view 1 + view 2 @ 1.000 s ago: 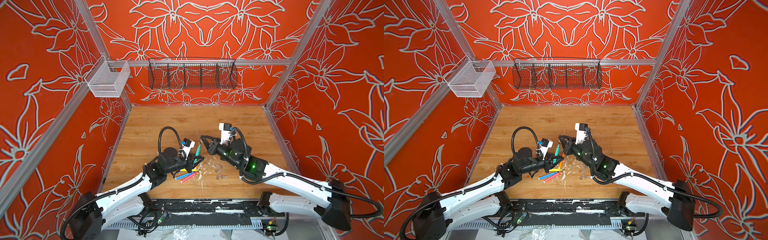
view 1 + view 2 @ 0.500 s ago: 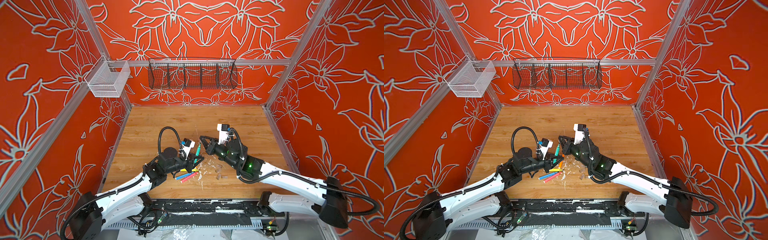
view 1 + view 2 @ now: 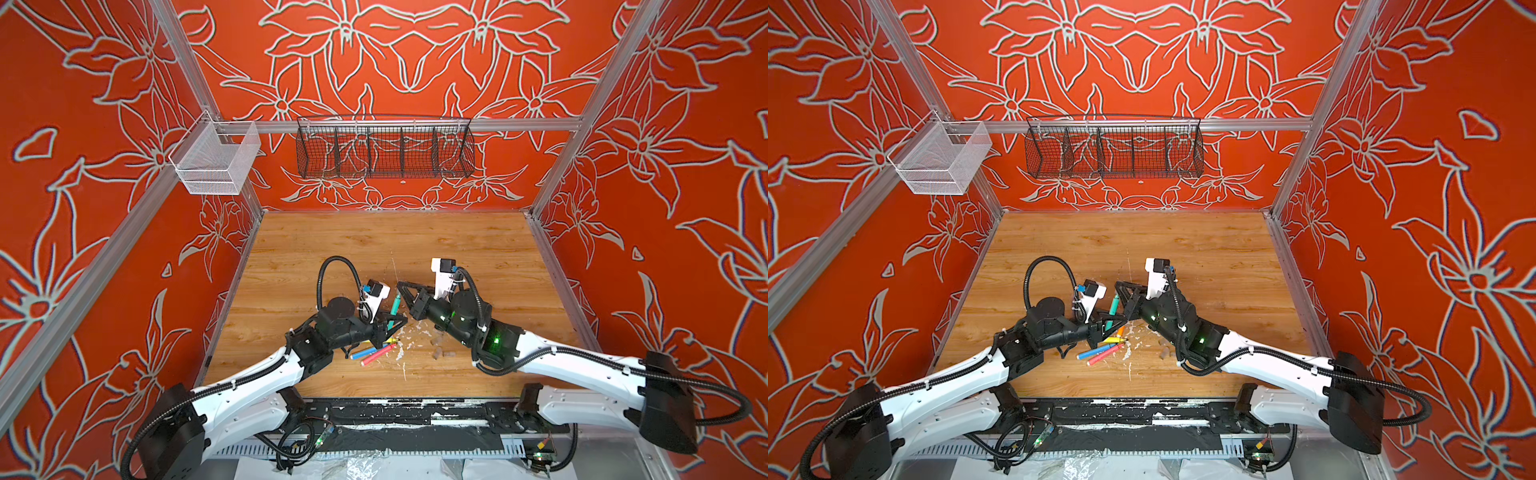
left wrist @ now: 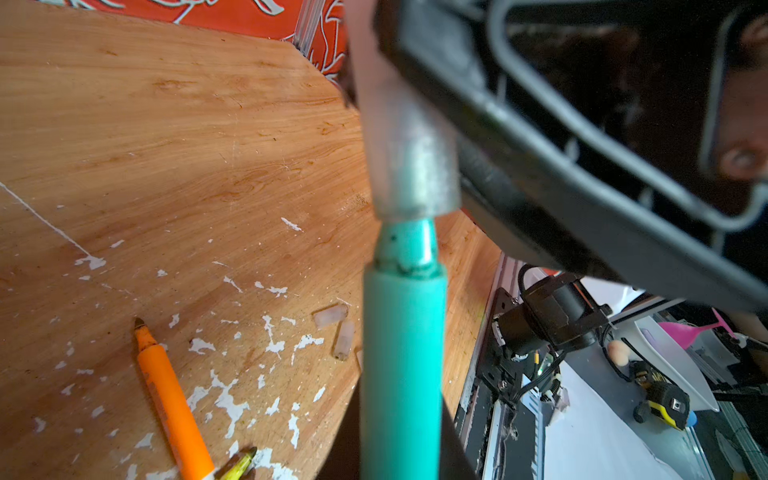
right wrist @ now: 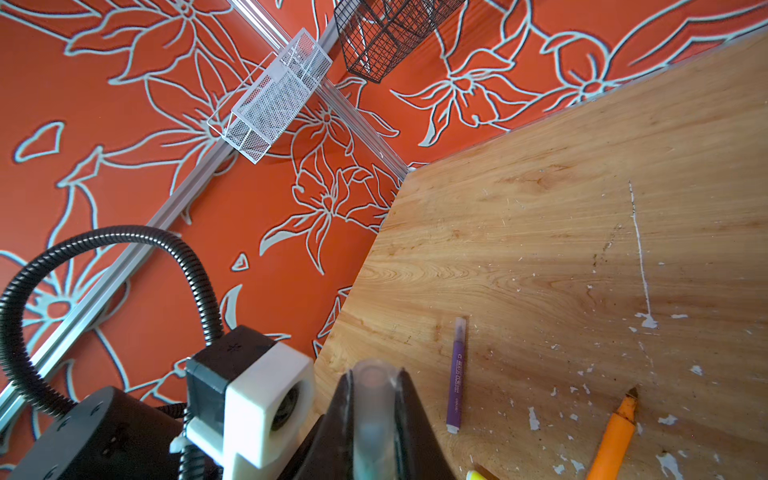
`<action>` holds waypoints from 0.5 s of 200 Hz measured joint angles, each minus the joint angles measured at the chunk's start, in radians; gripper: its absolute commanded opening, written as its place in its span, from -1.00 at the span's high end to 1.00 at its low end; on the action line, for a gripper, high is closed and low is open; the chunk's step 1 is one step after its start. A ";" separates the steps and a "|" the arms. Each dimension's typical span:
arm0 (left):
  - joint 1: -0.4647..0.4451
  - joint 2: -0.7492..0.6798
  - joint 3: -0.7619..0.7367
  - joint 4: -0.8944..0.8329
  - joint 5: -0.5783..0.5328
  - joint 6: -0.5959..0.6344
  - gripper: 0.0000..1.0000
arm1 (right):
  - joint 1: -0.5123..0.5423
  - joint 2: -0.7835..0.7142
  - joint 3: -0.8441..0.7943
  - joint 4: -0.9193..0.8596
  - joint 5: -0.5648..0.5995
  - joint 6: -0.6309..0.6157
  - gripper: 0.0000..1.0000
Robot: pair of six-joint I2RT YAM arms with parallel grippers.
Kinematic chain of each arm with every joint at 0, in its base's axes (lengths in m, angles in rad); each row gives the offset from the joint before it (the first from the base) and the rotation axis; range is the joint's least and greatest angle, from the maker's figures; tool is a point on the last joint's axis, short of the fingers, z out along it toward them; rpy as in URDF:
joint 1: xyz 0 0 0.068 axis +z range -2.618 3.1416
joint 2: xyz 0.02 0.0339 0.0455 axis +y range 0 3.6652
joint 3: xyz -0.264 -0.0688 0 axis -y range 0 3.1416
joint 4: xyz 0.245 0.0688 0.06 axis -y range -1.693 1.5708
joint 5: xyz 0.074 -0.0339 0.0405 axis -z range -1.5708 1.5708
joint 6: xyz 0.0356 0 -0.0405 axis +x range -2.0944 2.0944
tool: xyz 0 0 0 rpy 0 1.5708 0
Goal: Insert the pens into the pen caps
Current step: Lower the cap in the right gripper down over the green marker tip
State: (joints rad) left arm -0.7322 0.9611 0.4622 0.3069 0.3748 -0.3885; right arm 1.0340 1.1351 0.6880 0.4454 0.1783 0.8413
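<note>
The only writing was a line of print along the barrel of the purple pen [image 5: 456, 374], lying flat on the desk [image 3: 374, 249] in the right wrist view, and it was too small to read. The left arm reached in low from the near edge, and the left pincer [image 3: 392, 323] was clenched on the lower barrel of the green pen [image 3: 395, 305], which stood tilted above the desk. The right arm came in from the opposite side with its wrist raised, and the right pincer [image 3: 400, 289] was clamped on the cap [image 4: 409, 166], pointing at the pen's top end. The cap sat over the pen's tip, while a band of the narrower green neck showed bare between cap and barrel. The tip itself was hidden inside the cap, and the cap was blurred in both wrist views. The left pincer's fingers were mostly hidden behind the pen in its own wrist view. Below lay the orange pen [image 4: 166, 395], uncapped with a dark tip, the yellow pen [image 3: 1115, 340], the blue pen [image 3: 1088, 353] and the pink pen [image 3: 1104, 355], close together among white flecks [image 4: 226, 401]. Two loose caps [image 4: 330, 316] rested just beside each other on the desk.
</note>
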 measured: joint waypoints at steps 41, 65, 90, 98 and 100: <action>0.000 0.000 -0.006 -0.003 0.049 -0.019 1.00 | 0.004 -0.008 -0.093 0.149 -0.013 -0.006 1.00; 0.004 -0.006 -0.022 0.007 0.077 -0.032 1.00 | 0.007 -0.010 -0.132 0.209 -0.037 -0.022 1.00; 0.016 -0.010 -0.036 0.035 0.122 -0.047 1.00 | 0.009 -0.014 -0.163 0.268 -0.059 -0.040 1.00; 0.021 -0.010 -0.038 0.045 0.134 -0.051 1.00 | 0.009 -0.014 -0.170 0.288 -0.066 -0.045 1.00; 0.023 -0.010 -0.039 0.048 0.138 -0.052 1.00 | 0.009 -0.014 -0.172 0.294 -0.067 -0.047 1.00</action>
State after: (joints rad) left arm -0.7094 0.9508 0.4229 0.3550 0.5133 -0.4408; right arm 1.0431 1.1213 0.5163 0.7395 0.1112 0.7948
